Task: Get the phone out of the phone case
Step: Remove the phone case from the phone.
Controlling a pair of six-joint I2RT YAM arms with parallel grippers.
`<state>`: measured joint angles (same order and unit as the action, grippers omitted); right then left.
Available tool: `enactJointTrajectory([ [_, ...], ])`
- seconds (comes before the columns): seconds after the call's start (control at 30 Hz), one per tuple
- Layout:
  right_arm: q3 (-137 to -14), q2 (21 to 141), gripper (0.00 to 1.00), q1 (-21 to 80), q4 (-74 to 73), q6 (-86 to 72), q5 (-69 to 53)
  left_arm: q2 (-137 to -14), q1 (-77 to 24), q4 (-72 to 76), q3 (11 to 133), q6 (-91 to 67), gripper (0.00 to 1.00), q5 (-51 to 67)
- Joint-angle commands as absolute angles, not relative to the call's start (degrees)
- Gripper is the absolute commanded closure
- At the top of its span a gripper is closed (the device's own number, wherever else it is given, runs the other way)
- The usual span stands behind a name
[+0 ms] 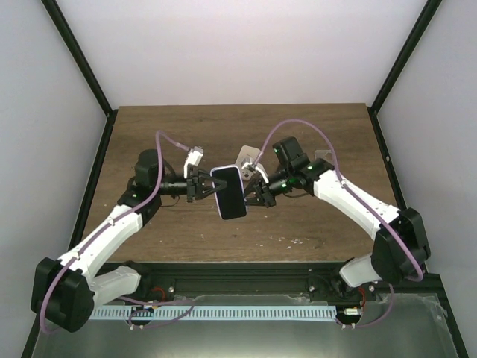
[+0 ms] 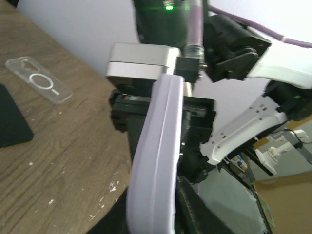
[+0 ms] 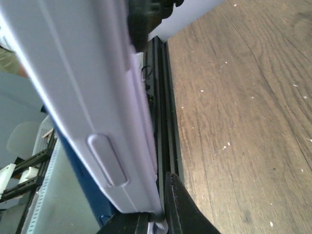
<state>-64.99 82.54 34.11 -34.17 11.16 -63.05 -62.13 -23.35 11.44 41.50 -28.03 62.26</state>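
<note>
Left gripper was clamped on one long side of the phone and the right gripper on the other, holding it above the table. The phone sat in its lilac case. A clear case lay on the wood.

walls plain white | table brown wood | frame posts black

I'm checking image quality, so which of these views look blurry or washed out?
Top external: sharp, evenly lit, phone clear. Left wrist: the close phone case looks soft, background bright. Right wrist: the case is blurred, the table grain sharper.
</note>
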Motion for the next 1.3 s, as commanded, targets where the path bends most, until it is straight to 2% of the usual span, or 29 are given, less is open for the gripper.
enactJointTrajectory([
  [0.0,-62.52,77.46,0.99,34.26,-31.15,10.19,-59.87,-64.60,-24.96,6.24,42.37,-29.98,0.67,52.48],
  [0.03,-61.43,76.62,0.99,33.80,-31.99,9.50,-57.97,-64.68,-24.96,7.38,42.20,-31.29,0.59,50.74],
  [0.1,-59.58,75.01,0.99,32.95,-33.83,8.19,-53.89,-63.70,-24.96,6.97,42.02,-32.29,0.49,44.91],
  [0.2,-58.49,72.87,0.99,32.28,-37.79,6.85,-49.28,-59.86,-24.96,3.44,41.10,-31.22,0.43,34.54],
  [0.23,-58.22,72.45,0.99,32.27,-38.36,5.00,-47.19,-57.66,-24.96,0.98,40.73,-30.81,0.42,27.89],
  [0.3,-57.90,72.40,0.99,32.28,-39.86,0.30,-43.18,-54.86,-25.16,-4.07,39.84,-29.80,0.41,18.73],
  [0.43,-54.45,71.48,0.99,31.88,-41.58,-9.94,-41.83,-50.55,-29.08,-9.40,37.85,-29.00,0.42,9.24],
  [0.6,-50.38,73.27,0.99,29.28,-39.96,-14.90,-43.26,-49.53,-42.98,-14.83,39.08,-27.59,0.42,-4.67],
  [0.8,-51.90,79.16,0.99,28.29,-37.51,-19.94,-37.21,-55.65,-57.18,-16.43,39.29,-26.62,0.46,-18.97],
  [0.93,-55.27,82.05,0.99,28.26,-37.77,-21.63,-35.69,-62.55,-62.59,-15.36,40.74,-25.03,0.47,-24.05],
  [1.07,-53.34,79.18,0.99,28.30,-33.73,-27.30,-33.97,-67.31,-67.36,-9.82,41.06,-19.44,0.44,-27.70],
  [1.27,-52.75,83.29,0.99,29.69,-31.16,-32.97,-30.78,-75.01,-68.87,-7.88,44.27,-13.57,0.42,-28.86],
])
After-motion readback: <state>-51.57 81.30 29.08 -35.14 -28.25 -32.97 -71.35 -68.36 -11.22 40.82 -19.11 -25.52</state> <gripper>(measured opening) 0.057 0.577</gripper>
